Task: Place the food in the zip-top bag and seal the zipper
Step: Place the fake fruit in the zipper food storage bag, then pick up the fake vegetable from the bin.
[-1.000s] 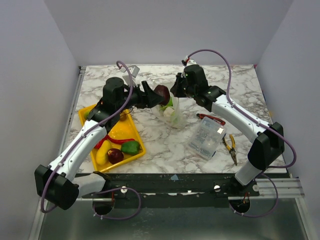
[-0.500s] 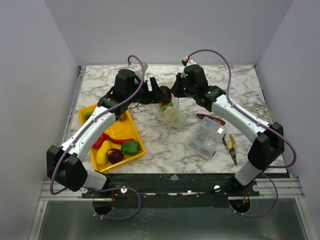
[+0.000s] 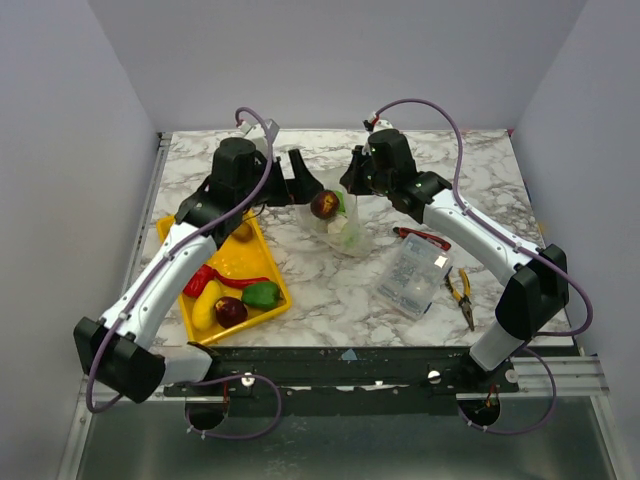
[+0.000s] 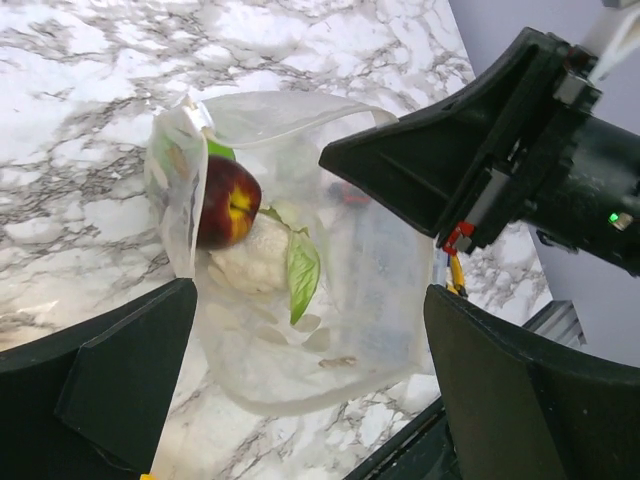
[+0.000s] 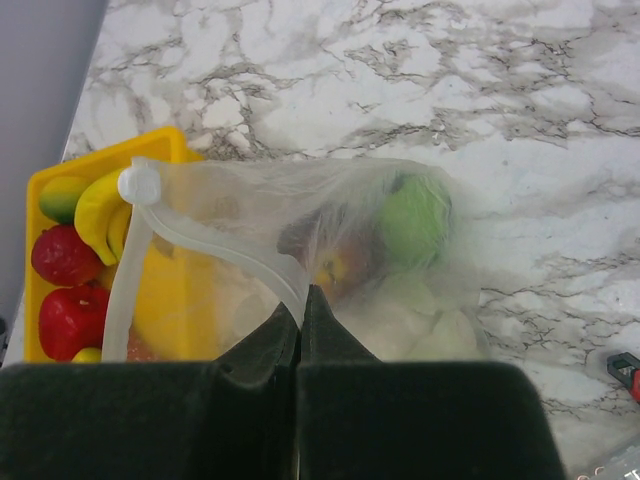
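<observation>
Left gripper (image 3: 303, 182), now wide and empty, has backed off the clear plastic zip-top bag (image 4: 340, 300); its round dark-red toy fruit (image 4: 228, 200) lies inside, one more packed. Right gripper (image 5: 300, 300) pinches the whitish zipper strip (image 5: 215, 245).

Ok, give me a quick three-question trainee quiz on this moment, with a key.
1. True or false: the left pincer is clamped on a piece of food.
2. What does the right pincer grip? A the zipper strip at the mouth of the bag; B the bottom corner; C nothing at all.
3. In a few words: where does the dark red fruit lie?

Key: 1 false, it is open and holds nothing. 2 A. 3 inside the bag.
</observation>
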Controlling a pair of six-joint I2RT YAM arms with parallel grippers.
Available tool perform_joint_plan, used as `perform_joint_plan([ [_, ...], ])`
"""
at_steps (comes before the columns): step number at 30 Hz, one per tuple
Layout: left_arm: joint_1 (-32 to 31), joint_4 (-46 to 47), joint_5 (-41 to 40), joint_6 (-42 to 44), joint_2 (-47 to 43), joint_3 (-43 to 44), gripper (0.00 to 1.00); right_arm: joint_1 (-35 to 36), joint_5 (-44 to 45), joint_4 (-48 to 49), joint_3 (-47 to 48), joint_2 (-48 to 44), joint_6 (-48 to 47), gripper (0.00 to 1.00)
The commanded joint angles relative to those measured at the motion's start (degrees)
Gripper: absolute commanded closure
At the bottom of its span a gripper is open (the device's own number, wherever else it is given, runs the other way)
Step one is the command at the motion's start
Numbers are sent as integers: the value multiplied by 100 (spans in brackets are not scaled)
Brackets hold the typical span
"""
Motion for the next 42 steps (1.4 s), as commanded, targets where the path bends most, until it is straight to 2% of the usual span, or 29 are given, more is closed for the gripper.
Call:
perform_joint_plan([
  [1,30,-428,-791,345,-906,-456,3,-20,-168,16,121,-22,50,100],
  [5,82,-699,-1190,464,-1560,-1100,3,-21,-155,37,77,-21,45,99],
  [10,95,-1170,-1180,482,-2035,-1812,3,-22,-148,69,42,-9,45,100],
  [17,95,-1548,-1415,-342,-2364,-2941,7,-25,-201,79,74,83,45,100],
  [22,57,-1795,-1757,-854,-2180,-3326,10,-20,-273,80,47,119,56,99],
  [29,-309,-1907,-2386,-567,-1668,-3453,2,-25,-300,80,76,133,60,99],
  [35,-632,-2085,-2811,-594,-803,-3315,1,-19,-309,81,79,131,85,99],
  [42,-749,-1922,-2905,-659,-553,-3418,2,-22,-309,72,68,138,103,99],
])
